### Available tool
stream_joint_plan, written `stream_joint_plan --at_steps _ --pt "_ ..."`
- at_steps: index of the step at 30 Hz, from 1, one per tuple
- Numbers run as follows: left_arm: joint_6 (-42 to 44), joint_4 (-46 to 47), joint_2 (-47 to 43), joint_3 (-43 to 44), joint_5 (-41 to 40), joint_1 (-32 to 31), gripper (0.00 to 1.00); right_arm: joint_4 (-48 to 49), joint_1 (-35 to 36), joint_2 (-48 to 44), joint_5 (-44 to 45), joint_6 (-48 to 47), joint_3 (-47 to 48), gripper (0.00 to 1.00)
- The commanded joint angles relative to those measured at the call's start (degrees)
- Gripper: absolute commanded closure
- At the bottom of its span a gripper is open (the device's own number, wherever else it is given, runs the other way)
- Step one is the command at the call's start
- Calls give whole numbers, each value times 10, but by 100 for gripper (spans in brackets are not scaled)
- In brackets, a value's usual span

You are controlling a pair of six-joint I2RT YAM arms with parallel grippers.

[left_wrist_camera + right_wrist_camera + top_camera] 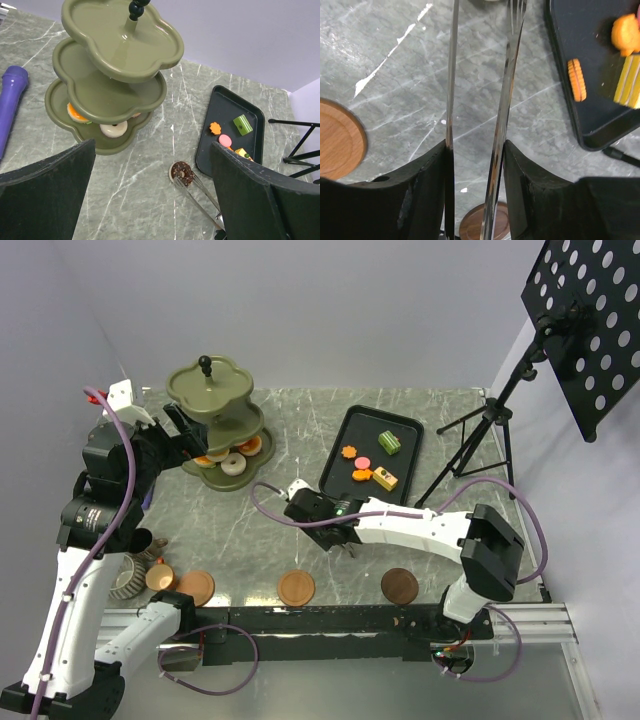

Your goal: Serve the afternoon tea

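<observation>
The olive-green three-tier stand (pixel 213 403) stands at the back left, with an orange pastry (pixel 76 113) and a white ring pastry (pixel 114 129) on its bottom tier. My left gripper (pixel 190 446) is open and empty beside the stand. My right gripper (pixel 475 150) is shut on the metal tongs (pixel 506 85). In the left wrist view the tong tips (pixel 186 184) sit around a brown doughnut (pixel 182 171) lying on the table. Green (pixel 389 442), orange (pixel 348 451), pink (pixel 362 463) and yellow (pixel 385 478) pastries lie on the black tray (pixel 342 429).
Three brown saucers (pixel 196 588), (pixel 296 588), (pixel 399 586) lie along the near edge. A striped grey cup (pixel 126 577), a copper cup (pixel 160 577) and a dark cup (pixel 140 540) stand at the near left. A purple object (pixel 12 97) lies left of the stand. A tripod (pixel 480 430) stands at the right.
</observation>
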Motion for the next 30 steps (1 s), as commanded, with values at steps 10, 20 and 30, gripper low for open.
stream_joint_plan --at_steps 10,20,30 --pt "9 10 -8 18 -12 -5 0 106 -45 31 -28 -96 116 63" --pt "15 7 -8 22 -22 -2 0 121 -48 151 -66 -135 258 64" --pt "17 8 -9 19 -21 -3 0 100 -66 245 -82 -151 369 64"
